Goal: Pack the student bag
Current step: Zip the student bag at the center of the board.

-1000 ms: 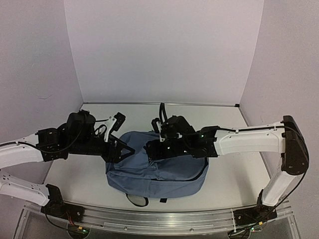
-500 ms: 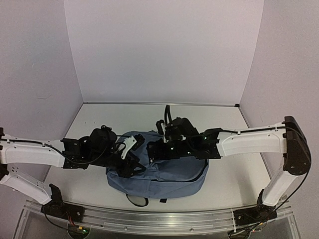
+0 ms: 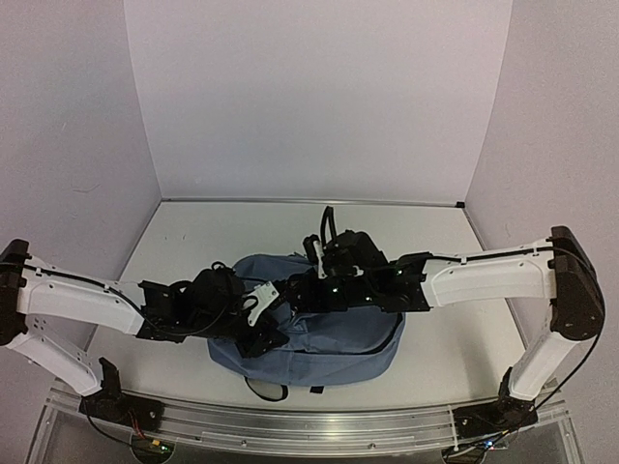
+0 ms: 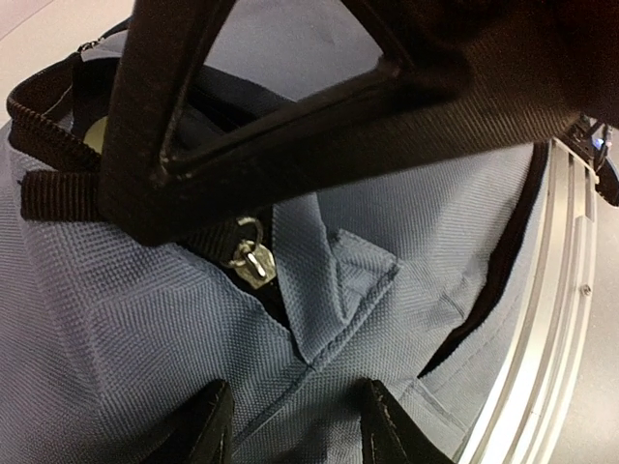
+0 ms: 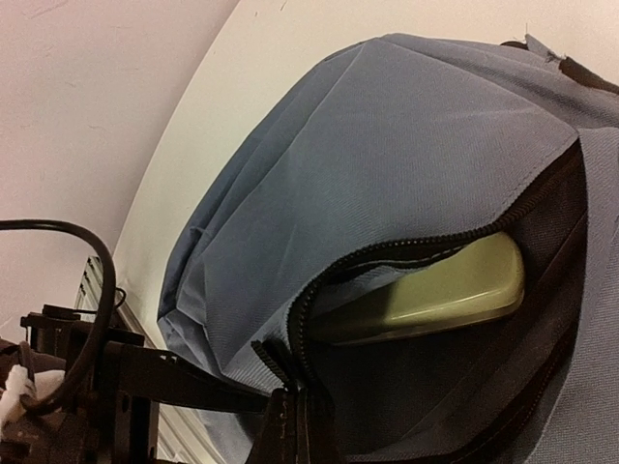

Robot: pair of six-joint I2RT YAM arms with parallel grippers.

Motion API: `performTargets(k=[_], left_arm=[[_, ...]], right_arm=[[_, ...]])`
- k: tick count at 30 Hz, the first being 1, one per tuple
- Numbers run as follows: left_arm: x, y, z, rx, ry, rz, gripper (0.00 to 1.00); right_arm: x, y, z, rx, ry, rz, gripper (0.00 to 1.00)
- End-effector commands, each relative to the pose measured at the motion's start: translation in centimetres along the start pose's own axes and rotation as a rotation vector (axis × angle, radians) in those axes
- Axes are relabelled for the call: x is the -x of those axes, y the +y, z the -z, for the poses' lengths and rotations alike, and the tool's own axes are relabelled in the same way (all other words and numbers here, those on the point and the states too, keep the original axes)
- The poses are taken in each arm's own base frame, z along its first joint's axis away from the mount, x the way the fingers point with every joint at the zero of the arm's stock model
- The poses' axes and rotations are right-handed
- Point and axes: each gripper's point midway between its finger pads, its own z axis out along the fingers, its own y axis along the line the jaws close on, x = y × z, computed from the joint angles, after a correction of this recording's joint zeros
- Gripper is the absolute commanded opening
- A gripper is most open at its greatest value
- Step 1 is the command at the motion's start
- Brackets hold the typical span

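Observation:
The student bag (image 3: 334, 338) is a dusty-blue backpack lying flat in the middle of the table. My right gripper (image 3: 288, 288) is shut on the zip edge of the bag's opening (image 5: 295, 416) and holds it lifted. Through the gap a pale yellow-green object (image 5: 435, 290) shows inside the bag (image 5: 406, 135). My left gripper (image 3: 257, 334) is open and hovers close over the bag's fabric (image 4: 126, 329), its fingertips (image 4: 208, 425) spread over a folded seam. A metal zip pull (image 4: 253, 261) lies just ahead of it, under the right gripper's black frame (image 4: 290, 106).
The aluminium rail (image 3: 309, 425) runs along the near table edge, close to the bag's bottom; it also shows in the left wrist view (image 4: 551, 319). A black cable loop (image 3: 327, 220) sticks up from the right gripper. Purple walls enclose the back and sides.
My left arm has swung right from the bag's left side onto the bag and now sits beside the right gripper. The right gripper has stayed shut on the zip edge.

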Motion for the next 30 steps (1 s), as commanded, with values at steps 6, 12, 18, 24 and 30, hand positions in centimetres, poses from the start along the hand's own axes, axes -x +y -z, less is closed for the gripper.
performTargets(k=[6, 12, 18, 24, 30], left_arm=[[1.5, 2.1, -0.9, 0.195, -0.123, -0.072, 0.42], [1.5, 2.2, -1.3, 0.203, -0.132, -0.058, 0.18], [1.2, 1.7, -1.5, 0.171, -0.1, -0.051, 0.0], [0.9, 0.5, -0.9, 0.114, -0.07, -0.042, 0.0], [-0.2, -1.0, -0.2, 0.061, 0.002, -0.044, 0.0]], right_arm=[[0.4, 1.3, -0.1, 0.099, -0.027, -0.047, 0.0], [0.0, 0.9, -0.3, 0.096, -0.023, -0.063, 0.0], [0.2, 0.9, -0.4, 0.092, -0.03, -0.058, 0.0], [1.7, 1.4, 0.7, 0.088, -0.087, -0.037, 0.0], [4.6, 1.5, 2.9, 0.042, -0.21, -0.011, 0.0]])
